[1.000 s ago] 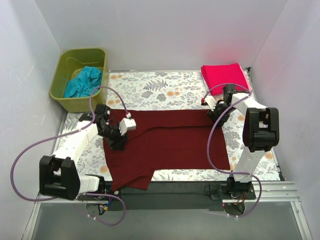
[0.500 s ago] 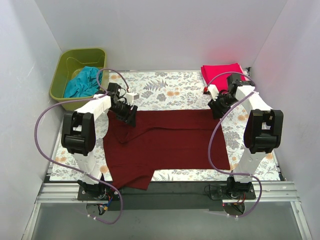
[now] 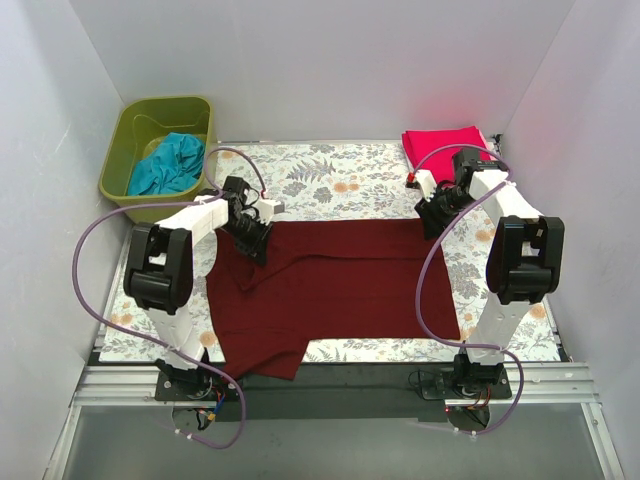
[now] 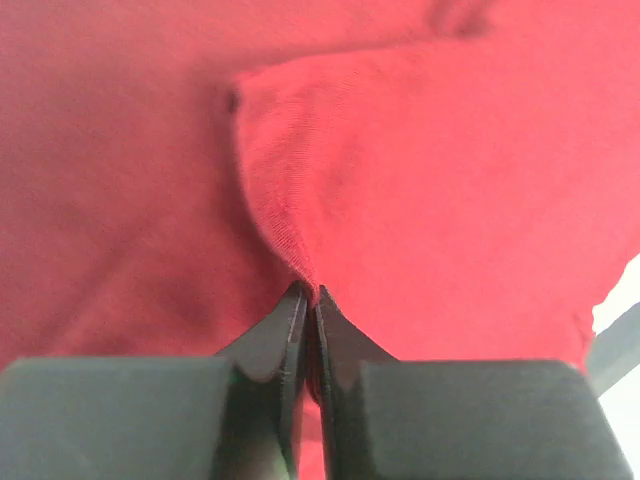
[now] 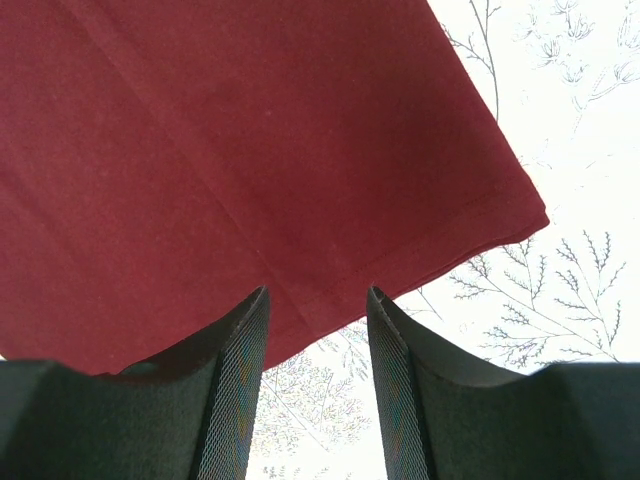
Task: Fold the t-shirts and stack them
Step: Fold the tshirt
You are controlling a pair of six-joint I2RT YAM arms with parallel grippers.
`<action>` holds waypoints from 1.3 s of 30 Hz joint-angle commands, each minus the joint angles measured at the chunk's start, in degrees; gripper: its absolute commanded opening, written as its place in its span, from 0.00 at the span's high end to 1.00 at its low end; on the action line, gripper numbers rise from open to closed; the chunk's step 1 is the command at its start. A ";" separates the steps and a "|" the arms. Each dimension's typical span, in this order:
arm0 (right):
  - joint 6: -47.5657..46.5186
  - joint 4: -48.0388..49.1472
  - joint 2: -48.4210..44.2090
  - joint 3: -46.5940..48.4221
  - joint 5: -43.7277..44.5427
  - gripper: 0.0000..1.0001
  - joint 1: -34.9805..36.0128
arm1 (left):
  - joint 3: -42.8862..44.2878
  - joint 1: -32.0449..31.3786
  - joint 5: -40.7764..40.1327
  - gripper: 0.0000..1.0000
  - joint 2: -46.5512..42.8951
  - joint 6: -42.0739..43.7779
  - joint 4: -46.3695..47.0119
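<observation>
**Maroon t-shirt (image 3: 335, 280) pinched at one side**

The green bin (image 3: 118, 150), to the far left of the maroon t-shirt, holds the teal t-shirt (image 3: 168, 165). The pink-red t-shirt (image 3: 447, 152) lies folded past its far right corner. Only the left wrist view shows the left gripper (image 4: 308, 295) pinched tight on a ridge of maroon cloth. The right gripper (image 5: 316, 292) is parted, with the shirt's hem seen between its fingers.

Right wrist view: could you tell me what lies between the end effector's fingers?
The hem of the maroon t-shirt, over floral table cover, in that view.
</observation>
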 commanded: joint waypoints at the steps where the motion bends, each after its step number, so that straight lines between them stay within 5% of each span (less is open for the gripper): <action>1: 0.09 -1.28 0.38 2.30 -0.77 0.50 -0.55 | -2.41 -0.74 4.95 0.99 -7.92 6.27 -3.91; 5: 0.09 -1.28 0.90 2.30 -0.86 0.50 -0.82 | -6.98 -2.40 8.64 0.98 -16.68 12.70 -6.73; 6: 0.00 -1.28 0.91 2.04 -1.03 0.50 -0.82 | -7.95 -3.28 9.00 0.91 -18.20 14.02 -7.26; 7: 0.00 -1.28 0.99 1.95 -1.21 0.50 -0.73 | -10.13 -4.16 9.26 0.70 -19.69 16.47 -8.49; 10: 0.00 -1.28 1.61 2.21 -1.47 0.50 -0.82 | -12.78 -6.71 10.41 0.40 -23.13 20.35 -11.47; 11: 0.09 -1.28 1.96 2.48 -1.56 0.50 -0.82 | -13.05 -6.98 10.50 0.39 -23.48 21.23 -12.10; 16: 1.58 -1.28 2.84 4.06 -1.83 0.51 -0.73 | -10.51 -6.63 9.18 0.40 -22.52 17.11 -10.89; 20: 4.82 -0.49 4.50 6.42 -1.74 0.56 -0.20 | -5.86 -1.27 8.14 0.46 -19.20 4.91 -2.46; 27: 11.95 6.53 8.37 8.37 2.91 0.63 2.08 | -2.95 2.42 -7.77 0.50 -9.34 -9.59 8.98; 39: 14.15 19.72 15.32 4.76 16.53 0.67 2.87 | -3.75 4.71 -19.47 0.57 0.76 -15.24 15.23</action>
